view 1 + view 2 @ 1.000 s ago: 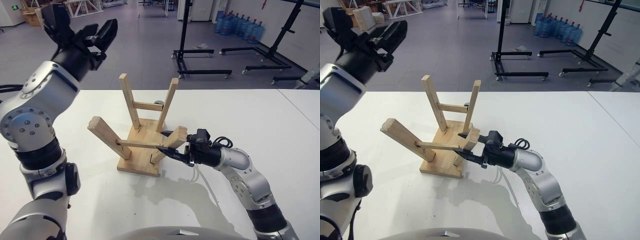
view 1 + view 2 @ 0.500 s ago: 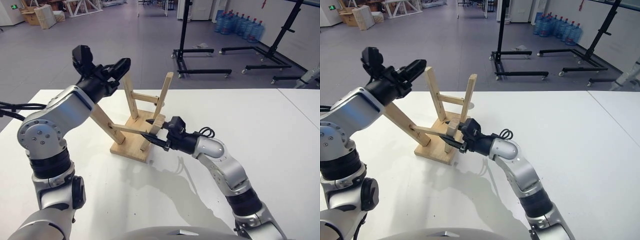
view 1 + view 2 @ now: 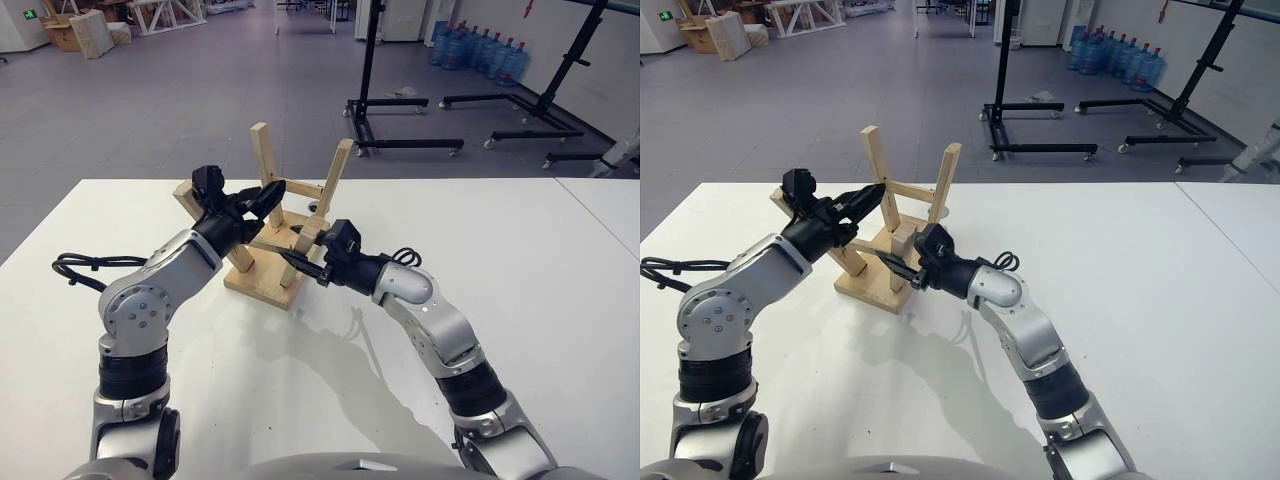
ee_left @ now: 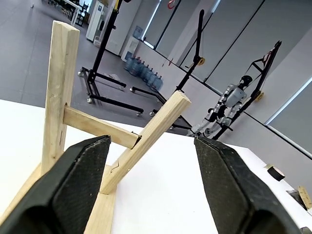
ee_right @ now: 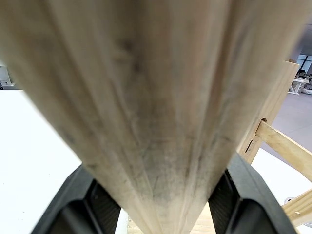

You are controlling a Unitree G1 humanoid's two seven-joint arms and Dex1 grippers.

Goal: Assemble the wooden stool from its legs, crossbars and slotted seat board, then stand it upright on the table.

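The wooden stool lies upside down on the white table [image 3: 520, 260], its seat board [image 3: 258, 287] flat and its legs pointing up. Two far legs [image 3: 266, 160] [image 3: 337, 172] are joined by a crossbar [image 3: 300, 190]. My right gripper [image 3: 305, 268] is shut on the near right leg [image 3: 307, 236]; in the right wrist view that leg [image 5: 146, 97] sits between the dark fingers [image 5: 97, 204]. My left gripper [image 3: 262, 198] is open just above the stool's left side, by the near left leg [image 3: 186, 194]. In the left wrist view its fingers [image 4: 78, 185] frame the far crossbar [image 4: 100, 127].
A black cable [image 3: 75, 268] loops in the air from my left arm. Beyond the far table edge, black metal stands [image 3: 400, 110] and blue water bottles [image 3: 480, 50] stand on the floor. Open tabletop lies to the right and in front.
My left arm has swung down from high above to the stool's left legs. My right gripper, still holding the leg, has slid the stool away toward the far left.
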